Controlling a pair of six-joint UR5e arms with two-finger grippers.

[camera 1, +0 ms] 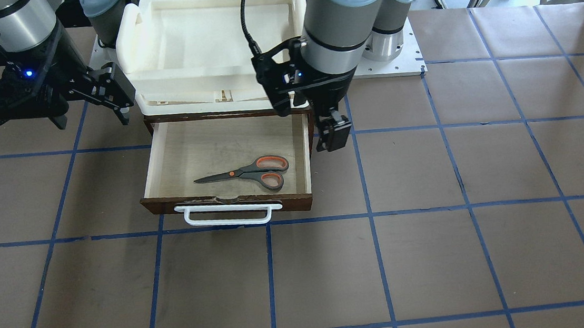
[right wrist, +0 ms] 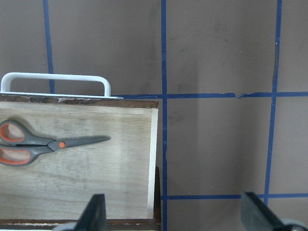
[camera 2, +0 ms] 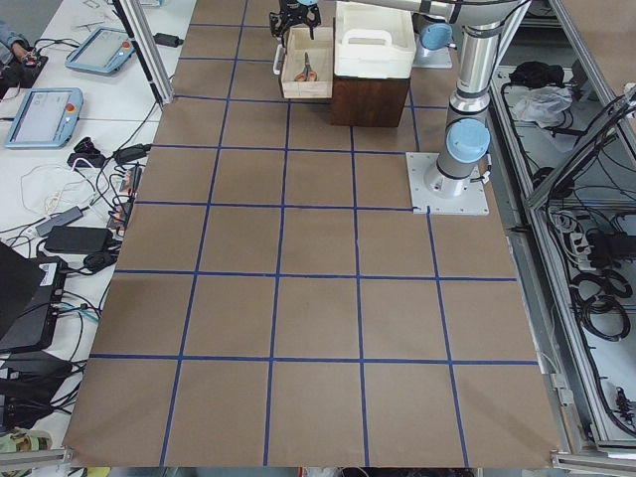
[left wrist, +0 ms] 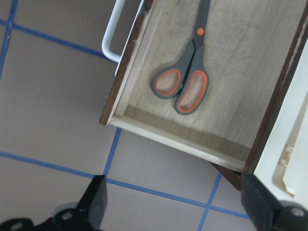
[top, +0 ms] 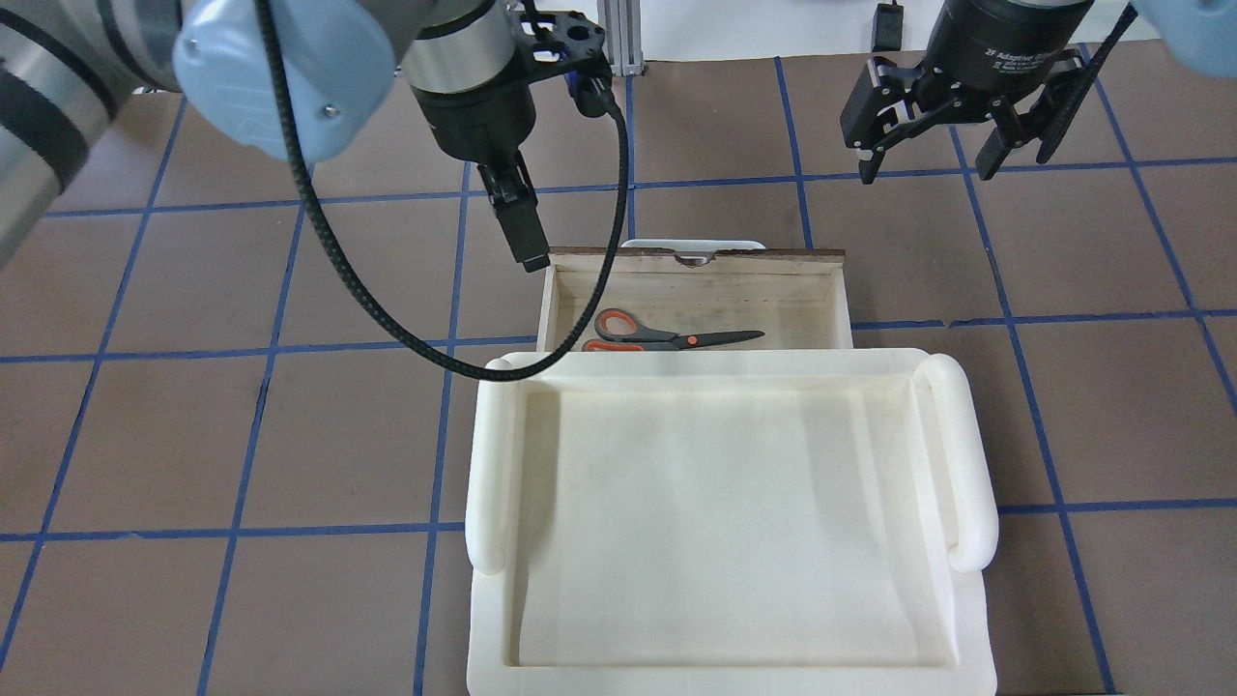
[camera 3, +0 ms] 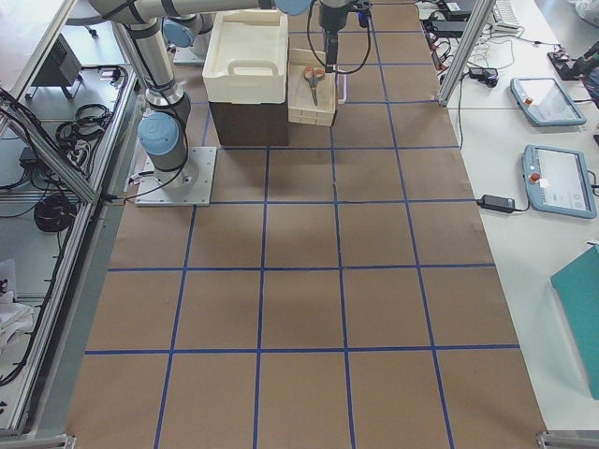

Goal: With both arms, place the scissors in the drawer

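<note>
- The scissors (camera 1: 248, 173) lie flat on the pale plywood floor of the drawer (camera 1: 148, 166), blades closed.
- Their orange-lined loops point toward the robot's left and the blade tips toward its right. They sit nearer the drawer's front panel than its back.
- The drawer stands pulled out, its white bar handle (camera 1: 228, 217) facing away from the robot.
- Nothing touches the scissors (both arms are clear of them).
- The left tool (camera 1: 333, 135) hangs just outside the drawer's left wall, over the counter (camera 1: 435, 225), with its fingers pointing down.
- The left wrist view shows its two fingertips (left wrist: 98, 197) spread far apart with nothing between them. The scissors' loops and the drawer's corner lie beyond them in that view.
- The right tool (top: 930, 162) hovers above the counter off the drawer's right front corner, apart from the drawer.
- Its jaws are spread wide and hold nothing.
- A white foam tray (top: 488, 454) rests on top of the dark brown cabinet (camera 2: 373, 99) that the drawer slides out of. From overhead it hides the drawer's rear part.
- The counter is brown, marked into squares by blue tape lines.
- A black cable (top: 319, 222) loops down from the left arm and crosses in front of the tray's near corner in the overhead view.
</note>
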